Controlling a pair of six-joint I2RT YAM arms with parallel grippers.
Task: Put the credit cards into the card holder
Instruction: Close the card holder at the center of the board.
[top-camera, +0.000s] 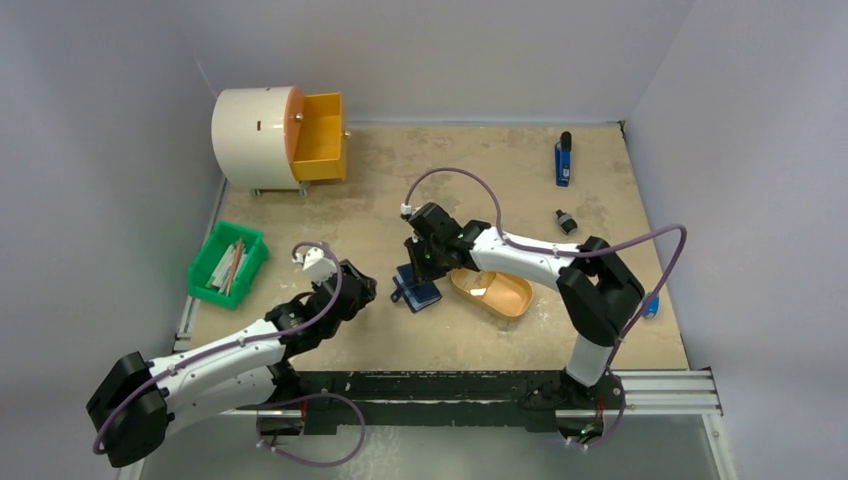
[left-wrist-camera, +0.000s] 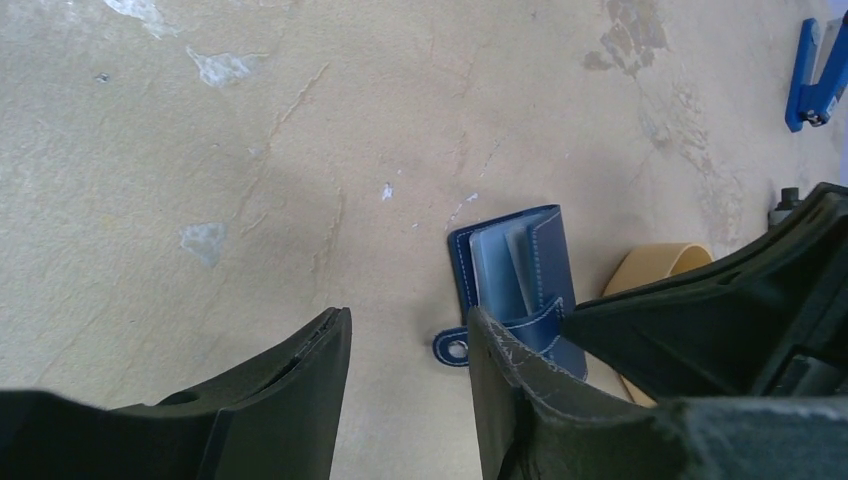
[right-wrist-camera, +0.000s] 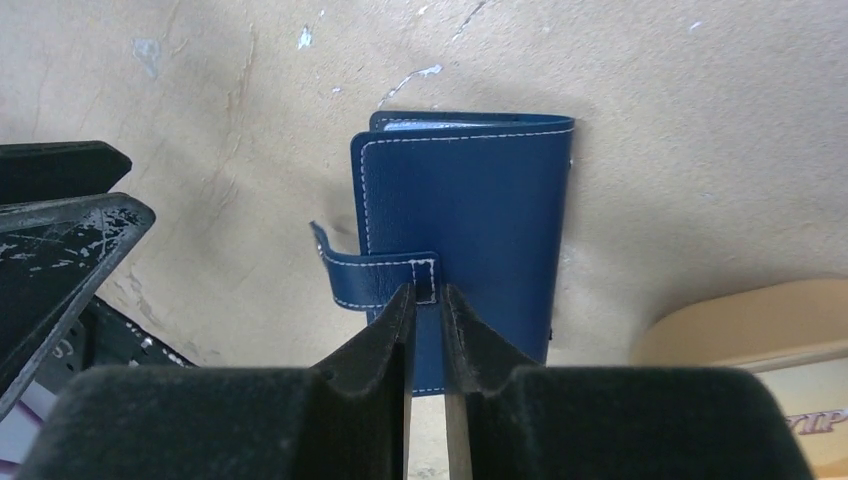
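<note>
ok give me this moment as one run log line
right pincer: shut on card holder at snap-tab edge | left pincer: open, empty, beside holder | orange tray: next to holder

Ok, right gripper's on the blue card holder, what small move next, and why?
Probably raise the right gripper a little to fold the card holder wider open: it is pinched at the snap tab, and the left wrist view shows the pockets only half uncovered.
</note>
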